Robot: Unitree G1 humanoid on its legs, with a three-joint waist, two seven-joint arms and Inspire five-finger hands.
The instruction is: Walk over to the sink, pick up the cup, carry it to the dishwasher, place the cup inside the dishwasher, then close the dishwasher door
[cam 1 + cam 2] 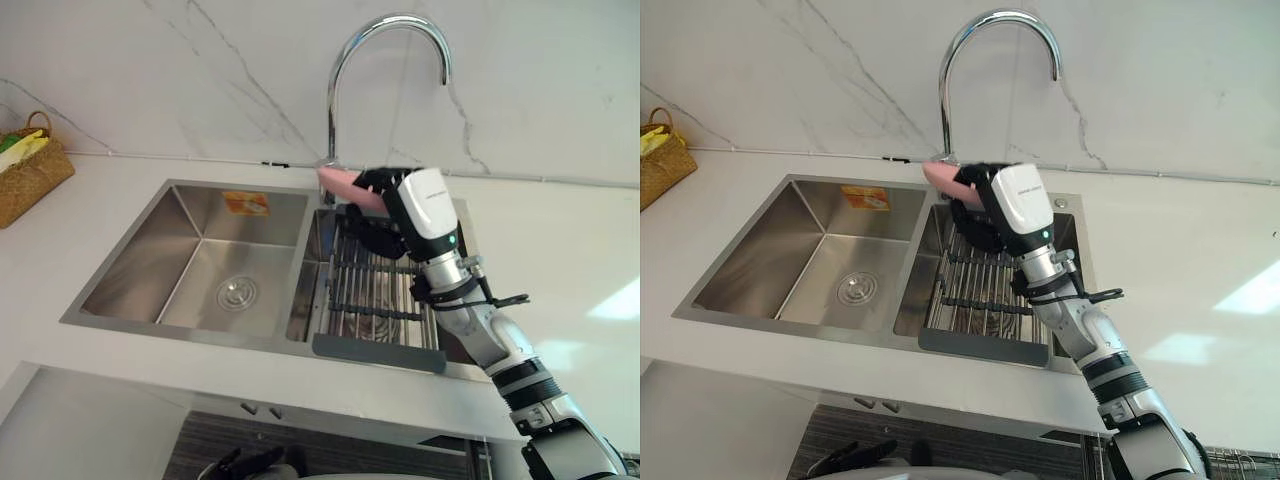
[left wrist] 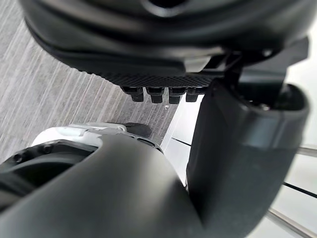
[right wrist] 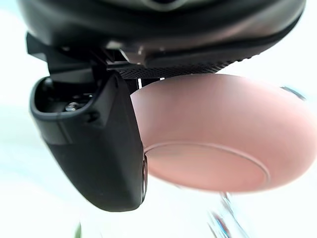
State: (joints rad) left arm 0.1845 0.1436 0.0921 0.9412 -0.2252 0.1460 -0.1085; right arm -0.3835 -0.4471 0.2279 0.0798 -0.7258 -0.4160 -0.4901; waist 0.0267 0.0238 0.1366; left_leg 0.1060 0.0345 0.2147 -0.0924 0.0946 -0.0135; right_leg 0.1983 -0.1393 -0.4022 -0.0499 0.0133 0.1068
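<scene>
Below the worktop's (image 1: 560, 260) near edge, left hand (image 1: 243, 463) is hanging, fingers relaxed and spread, gripping nothing. Over the sink's (image 1: 190, 250) right basin, right hand (image 1: 1015, 205) is hovering above the wire rack (image 1: 370, 300), thumb (image 3: 94, 148) and fingers curling round the pink cup (image 3: 218, 144), holding it clear of the rack by the basin's far edge, just beside the tap (image 1: 345, 60) base. Wicker basket (image 1: 30, 175) is sitting at the far left corner.
</scene>
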